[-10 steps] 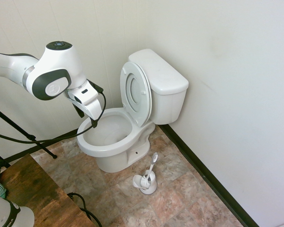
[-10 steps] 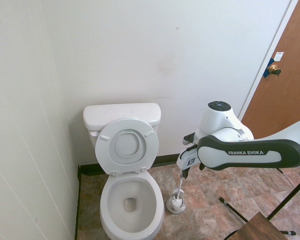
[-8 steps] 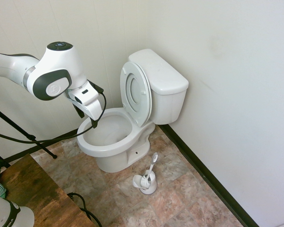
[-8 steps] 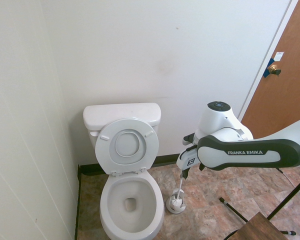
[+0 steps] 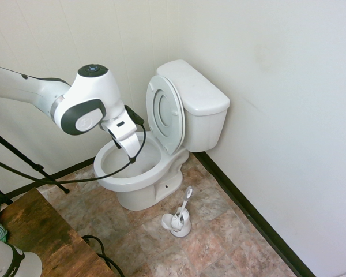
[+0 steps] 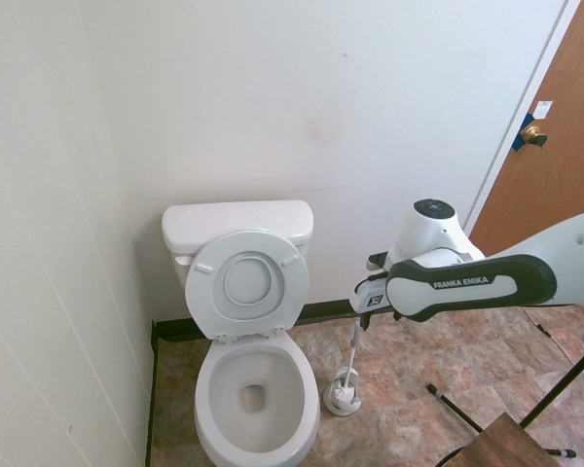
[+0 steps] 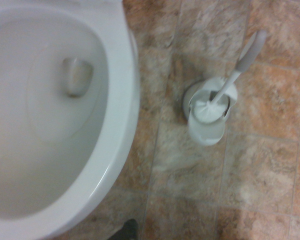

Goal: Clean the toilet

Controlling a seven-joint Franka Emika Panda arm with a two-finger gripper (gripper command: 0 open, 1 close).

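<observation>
The toilet (image 5: 139, 176) is white, with an open bowl, the seat ring and lid tipped up against the tank (image 5: 196, 92). It also fills the middle of the second exterior view as the toilet (image 6: 307, 404), and its rim (image 7: 124, 105) shows close up in the wrist view. My gripper (image 5: 136, 151) hangs in the air, pointing down, well above the bowl's side and touching nothing. In the second exterior view the gripper (image 6: 361, 321) sits above the brush handle. It is open with nothing in it.
A white toilet brush in its holder (image 5: 178, 220) stands on the tiled floor to one side of the bowl's base, also seen as the brush (image 6: 345, 393) and the brush (image 7: 208, 111). A wooden table (image 5: 40, 236) sits near the arm. A brown door (image 6: 555, 156) is beyond.
The arm has moved only a little, and the gripper is still near the bowl's edge. The toilet and brush have not moved.
</observation>
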